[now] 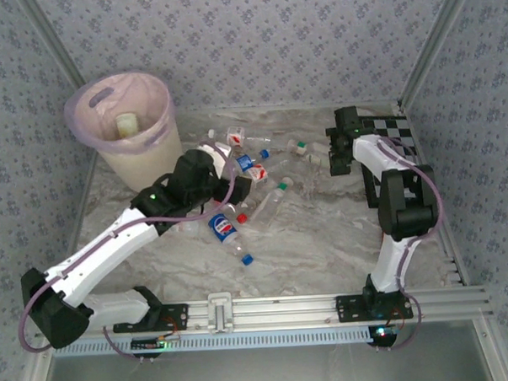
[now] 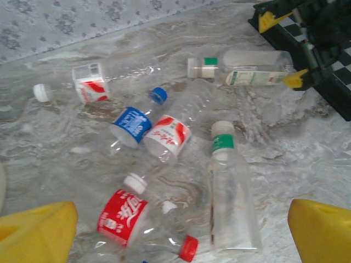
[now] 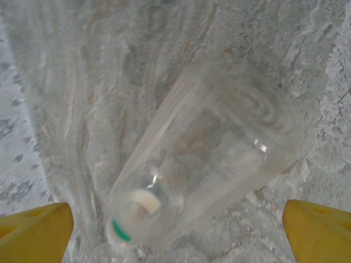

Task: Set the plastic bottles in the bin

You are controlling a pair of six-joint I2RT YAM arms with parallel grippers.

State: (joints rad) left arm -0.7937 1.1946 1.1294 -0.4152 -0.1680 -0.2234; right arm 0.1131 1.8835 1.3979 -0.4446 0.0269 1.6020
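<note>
Bin (image 1: 142,167): we are seeing it standing at the far left of the desk (image 1: 323,238), pink-lined, with a pale bottle-like shape lying inside.
Left gripper (image 2: 180,233): we are finding it hanging wide open over the pile, with nothing between its yellow fingers (image 2: 38,233).
Plastic bottles (image 1: 224,227): we are seeing them lying scattered on the desk between the bin and the chequered board (image 1: 395,134); a red-label bottle (image 2: 123,216) and a green-banded clear one (image 2: 227,181) are lying nearest the left gripper.
Right gripper (image 3: 175,233): we are seeing it spread open – hovering above a clear bottle (image 3: 208,164) lying on its side, gripping nothing.
</note>
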